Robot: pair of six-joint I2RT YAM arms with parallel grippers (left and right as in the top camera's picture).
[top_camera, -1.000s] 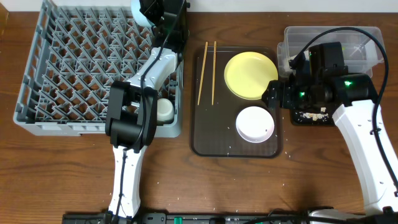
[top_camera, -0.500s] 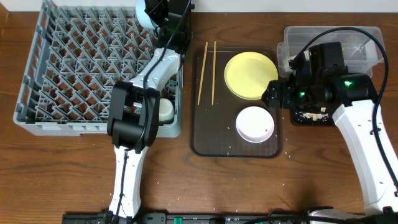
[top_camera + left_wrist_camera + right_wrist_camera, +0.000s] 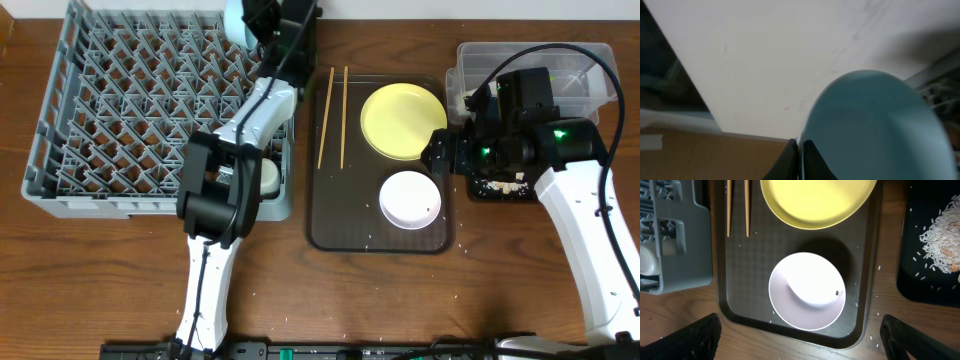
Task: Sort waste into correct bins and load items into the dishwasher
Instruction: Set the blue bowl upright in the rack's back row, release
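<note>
My left gripper (image 3: 800, 156) is shut on the rim of the light blue bowl (image 3: 875, 130). In the overhead view it holds this bowl (image 3: 236, 20) over the far right corner of the grey dishwasher rack (image 3: 130, 110). A small white cup (image 3: 265, 178) sits in the rack's near right corner. The yellow plate (image 3: 403, 120), white bowl (image 3: 410, 198) and two chopsticks (image 3: 332, 115) lie on the brown tray (image 3: 330, 220). My right gripper (image 3: 800, 325) hangs open above the white bowl (image 3: 807, 290), holding nothing. Rice crumbs (image 3: 940, 235) lie in the black tray (image 3: 478, 192).
The clear tub (image 3: 590, 60) stands behind the black tray at the far right, partly hidden by my right arm. A few stray rice grains dot the brown tray (image 3: 730, 280) and the wooden table (image 3: 400, 300). A pale wall rises beyond the table's far edge.
My left gripper has carried the light blue bowl a little to the right along the rack's far edge. The right arm has not moved.
</note>
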